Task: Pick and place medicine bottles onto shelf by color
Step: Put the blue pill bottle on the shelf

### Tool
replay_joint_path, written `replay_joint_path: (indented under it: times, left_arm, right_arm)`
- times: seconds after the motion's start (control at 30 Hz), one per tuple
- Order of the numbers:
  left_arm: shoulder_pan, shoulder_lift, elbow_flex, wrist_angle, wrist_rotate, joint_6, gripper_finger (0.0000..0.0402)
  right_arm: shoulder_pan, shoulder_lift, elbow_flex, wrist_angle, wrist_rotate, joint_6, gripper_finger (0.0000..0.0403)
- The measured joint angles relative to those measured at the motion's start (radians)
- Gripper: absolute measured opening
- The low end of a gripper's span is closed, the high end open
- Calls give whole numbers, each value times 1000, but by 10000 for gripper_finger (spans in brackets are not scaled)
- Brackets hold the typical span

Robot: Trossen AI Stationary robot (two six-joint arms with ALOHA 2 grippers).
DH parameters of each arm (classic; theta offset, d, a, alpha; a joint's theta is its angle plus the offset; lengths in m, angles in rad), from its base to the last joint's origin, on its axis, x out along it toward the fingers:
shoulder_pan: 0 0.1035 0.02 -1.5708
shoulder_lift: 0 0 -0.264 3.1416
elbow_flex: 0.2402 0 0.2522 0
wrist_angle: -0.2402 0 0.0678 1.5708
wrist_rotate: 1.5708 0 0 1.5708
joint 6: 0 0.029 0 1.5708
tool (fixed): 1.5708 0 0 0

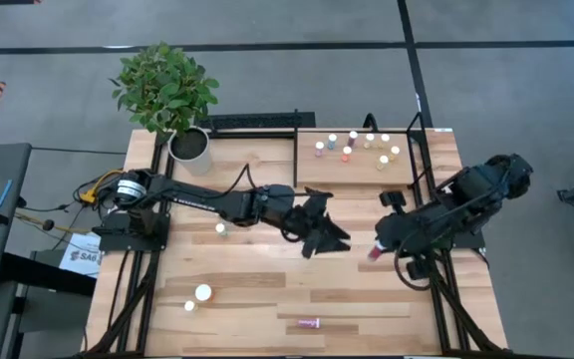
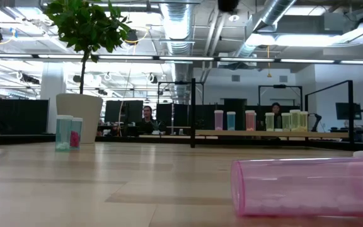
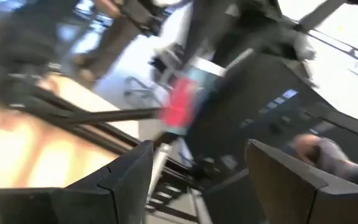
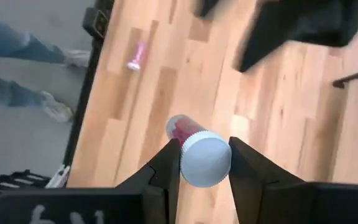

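**Red bottle gripped by right arm over the tabletop**

The right gripper (image 4: 204, 163) is clenched on a red white-capped medicine bottle (image 4: 194, 151), held above the plank tabletop (image 1: 257, 289) near its right edge. The left gripper (image 1: 319, 231) stands at mid-table, jaws released and empty. Eight small bottles stand on the black-framed shelf (image 1: 312, 172). A pink bottle (image 1: 310, 323) lies on its side near the front edge. A potted plant (image 1: 167, 95) occupies the rear left corner. People sit in the room behind.
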Motion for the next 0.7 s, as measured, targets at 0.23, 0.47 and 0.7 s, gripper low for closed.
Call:
replay_joint_path:
  times: [0.23,0.47,0.7]
  left_arm:
    - [4,0,0,-23,-98,3,240]
    - [16,0,0,-26,-90,3,240]
    - [120,-14,0,-26,34,120,240]
  right_arm:
    - [52,-107,-28,11,60,-40,126]
    - [-30,-256,-138,10,355,-68,126]
    - [-325,-361,-401,96,429,-123,129]
